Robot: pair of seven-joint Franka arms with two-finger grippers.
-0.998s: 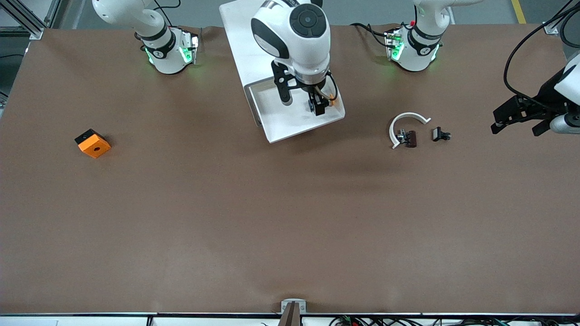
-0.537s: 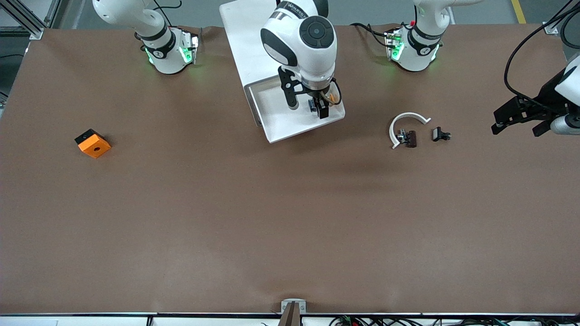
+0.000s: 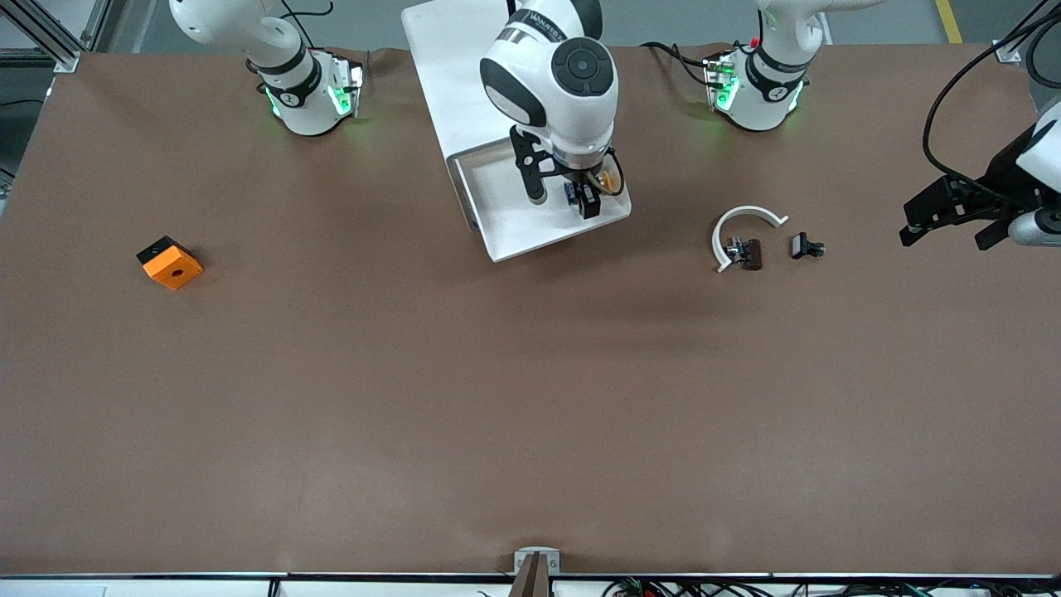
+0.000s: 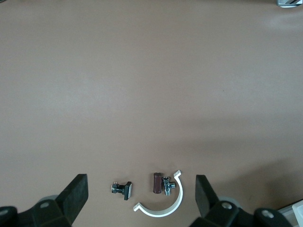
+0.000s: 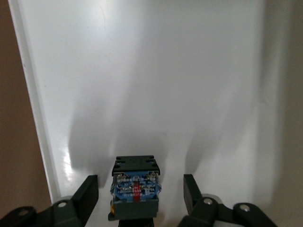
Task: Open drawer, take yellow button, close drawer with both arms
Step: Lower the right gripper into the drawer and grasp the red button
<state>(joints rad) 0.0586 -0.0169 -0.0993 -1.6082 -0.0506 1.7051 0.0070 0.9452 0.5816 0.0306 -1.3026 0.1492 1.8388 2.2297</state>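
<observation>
The top drawer [image 3: 518, 234] stands pulled out of the white cabinet [image 3: 448, 75] toward the front camera. The button [image 5: 136, 188] lies on the white drawer floor [image 5: 156, 80], blue-grey body showing. My right gripper [image 5: 139, 190] is down in the drawer, open, one finger [image 5: 87, 191] on each side of the button with gaps to it. In the front view the right hand [image 3: 578, 197] covers most of the button. My left gripper [image 3: 945, 217] is open and empty, in the air over the table's edge at the left arm's end; it waits.
A white curved band [image 3: 743, 224] with small black parts [image 3: 806, 246] lies beside the drawer toward the left arm's end, also in the left wrist view [image 4: 163, 205]. An orange cube with a round hole [image 3: 170, 263] lies toward the right arm's end.
The right hand has come down slightly in the drawer, its fingers staying around the button. The left arm has not moved.
</observation>
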